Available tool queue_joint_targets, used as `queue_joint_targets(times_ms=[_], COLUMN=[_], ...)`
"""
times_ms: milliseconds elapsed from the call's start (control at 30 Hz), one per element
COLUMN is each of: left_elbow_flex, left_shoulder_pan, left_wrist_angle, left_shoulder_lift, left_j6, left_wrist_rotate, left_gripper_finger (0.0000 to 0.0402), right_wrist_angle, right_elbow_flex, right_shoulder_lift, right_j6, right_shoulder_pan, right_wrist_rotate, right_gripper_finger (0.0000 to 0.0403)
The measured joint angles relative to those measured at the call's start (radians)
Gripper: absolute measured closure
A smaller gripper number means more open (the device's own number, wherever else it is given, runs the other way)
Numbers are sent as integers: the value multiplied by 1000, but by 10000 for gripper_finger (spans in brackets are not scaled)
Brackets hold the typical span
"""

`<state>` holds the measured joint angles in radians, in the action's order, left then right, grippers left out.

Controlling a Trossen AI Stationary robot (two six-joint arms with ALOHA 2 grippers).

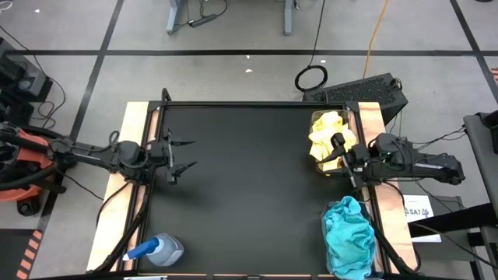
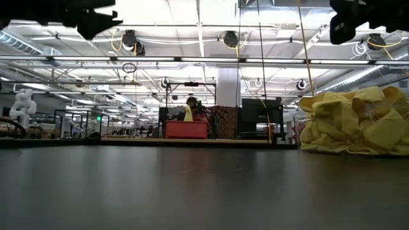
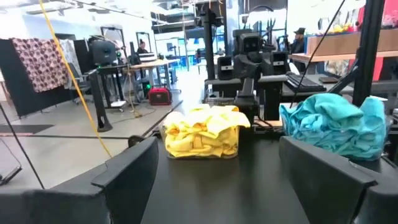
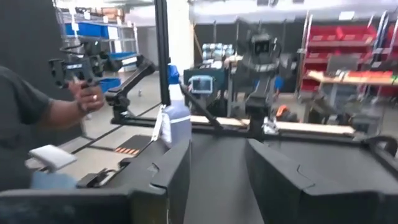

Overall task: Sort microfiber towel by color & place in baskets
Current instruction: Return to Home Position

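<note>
A heap of yellow microfiber towels (image 1: 325,131) fills a clear basket (image 3: 235,142) at the table's far right. Teal-blue towels (image 1: 350,236) are piled in the near right corner, also seen in the left wrist view (image 3: 336,123). My right gripper (image 1: 336,152) hangs open above the yellow heap, clear of it, pointing level toward the table's left, with nothing between its fingers (image 4: 217,180). Near the table's left edge my left gripper (image 1: 185,154) is open wide and points level toward the right, also holding nothing (image 3: 217,186).
A blue-capped spray bottle (image 1: 159,250) stands at the near left corner. The dark tabletop (image 1: 249,187) between the arms is bare. Beyond the table's left side a person's hand (image 4: 81,93) holds a hand-held device.
</note>
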<state>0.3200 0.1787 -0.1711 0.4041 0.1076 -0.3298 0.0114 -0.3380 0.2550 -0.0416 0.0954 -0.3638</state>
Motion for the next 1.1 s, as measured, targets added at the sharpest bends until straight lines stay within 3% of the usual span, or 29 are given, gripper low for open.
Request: queue_joint_targets(times_ms=[300,533,800,1100], left_elbow_flex=[-177,-308,-313,-313], left_shoulder_pan=[0,-19,-70,-90], left_wrist_angle=[-192,-265,-157,44], left_shoulder_lift=[-21,-115,-241,-343], left_j6=[5,4,11,-48], left_wrist_rotate=[-43,-47,-68,-66], left_gripper_finger=[63,63,63,63], right_wrist_angle=[-289,-304,-293,-232], right_elbow_flex=[201,241,275,325], right_shoulder_lift=[0,0,-45,-231], right_j6=[3,42,70,110], right_shoulder_pan=[-45,-46,-45,-42], right_wrist_rotate=[26,56,57,186], right_gripper_finger=[255,255,255,273])
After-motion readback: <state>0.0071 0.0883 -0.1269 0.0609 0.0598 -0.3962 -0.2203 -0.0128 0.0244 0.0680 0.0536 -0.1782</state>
